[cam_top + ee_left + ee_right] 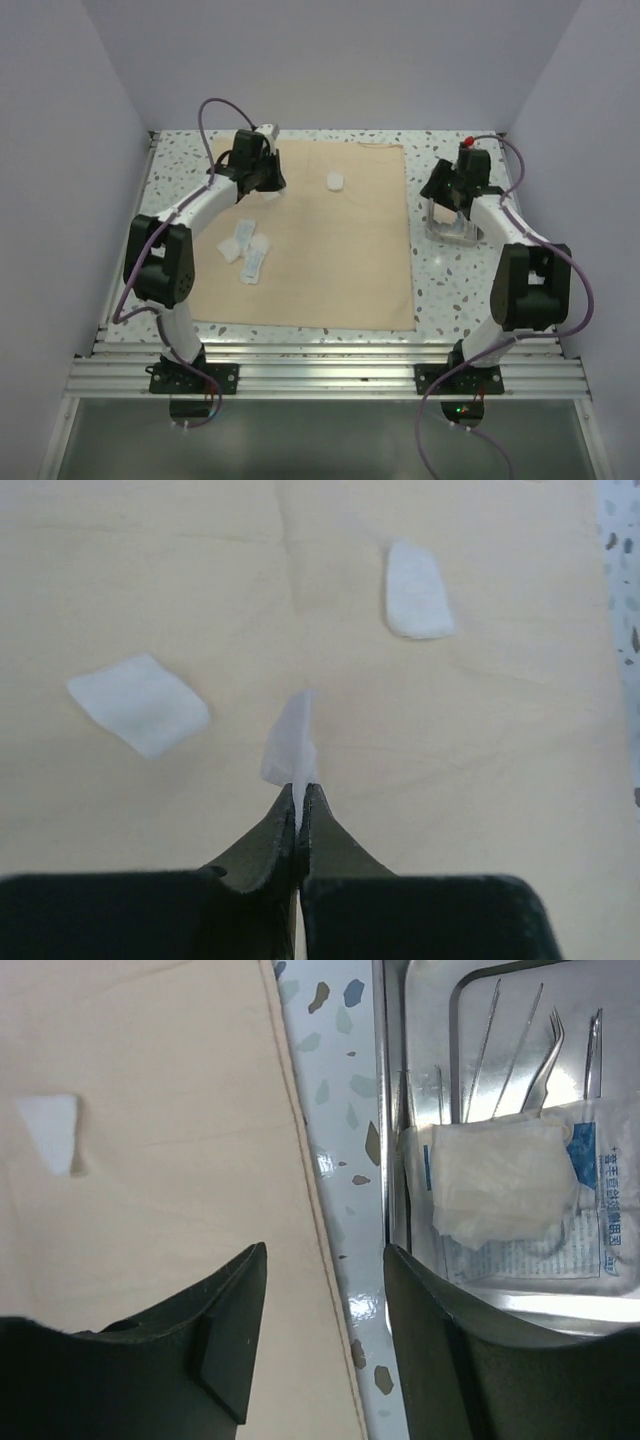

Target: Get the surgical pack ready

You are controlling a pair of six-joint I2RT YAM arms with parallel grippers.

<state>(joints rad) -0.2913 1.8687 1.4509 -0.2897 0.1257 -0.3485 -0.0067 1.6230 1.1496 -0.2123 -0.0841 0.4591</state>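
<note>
Left gripper point(300, 800) is clamping a white gauze piece point(291, 738) by its thin edge over the far-left part of the beige cloth sheet point(340, 270), right gripper point(325, 1260) is hanging jaws-apart at that sheet's right edge; I'm suggesting a slow lift, since the hold is looking marginal.

Light: bright, even, from above | Shadows: soft, faint | Glare: white streaks on steel tray point(560, 1305), lower right of right wrist view | Focus: overhead view sharp; bottom edge of both wrist views blurred
</note>
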